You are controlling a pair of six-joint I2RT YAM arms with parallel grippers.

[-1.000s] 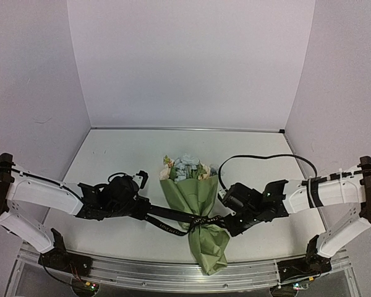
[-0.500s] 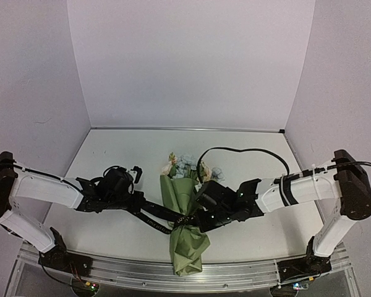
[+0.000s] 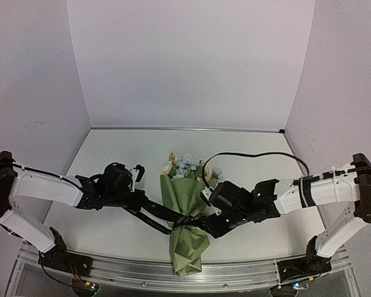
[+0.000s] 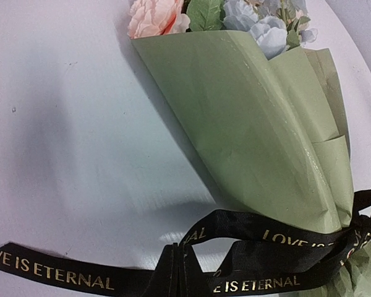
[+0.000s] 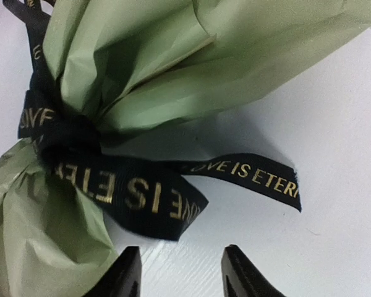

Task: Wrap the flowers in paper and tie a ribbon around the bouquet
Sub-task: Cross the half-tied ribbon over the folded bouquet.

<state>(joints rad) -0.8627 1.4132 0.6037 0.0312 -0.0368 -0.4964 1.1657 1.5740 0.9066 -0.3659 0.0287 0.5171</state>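
The bouquet point(image 3: 184, 213) lies mid-table, its olive-green paper point(image 3: 180, 193) rolled into a cone with the pale flowers point(image 3: 187, 166) at the far, wide end. A black ribbon point(image 3: 187, 219) with gold lettering is knotted round the narrow neck. My left gripper point(image 3: 138, 200), left of the cone, is shut on a loop of the ribbon point(image 4: 235, 226), which runs taut to the knot; a loose tail point(image 4: 49, 272) lies on the table. My right gripper point(image 3: 210, 226) stands open just right of the knot. Nothing is between its fingertips point(image 5: 127, 272), and a ribbon loop point(image 5: 142, 201) and tail point(image 5: 247, 174) lie free ahead of them.
A black cable point(image 3: 253, 154) arcs over the table behind the right arm. Grey walls close in the back and both sides. A metal rail point(image 3: 130, 272) runs along the near edge, just below the cone's crumpled foot point(image 3: 187, 250).
The right gripper has opened, let go of the ribbon loop, and drawn back slightly to the right. Before that the bouquet slid left and the knot drew tighter.
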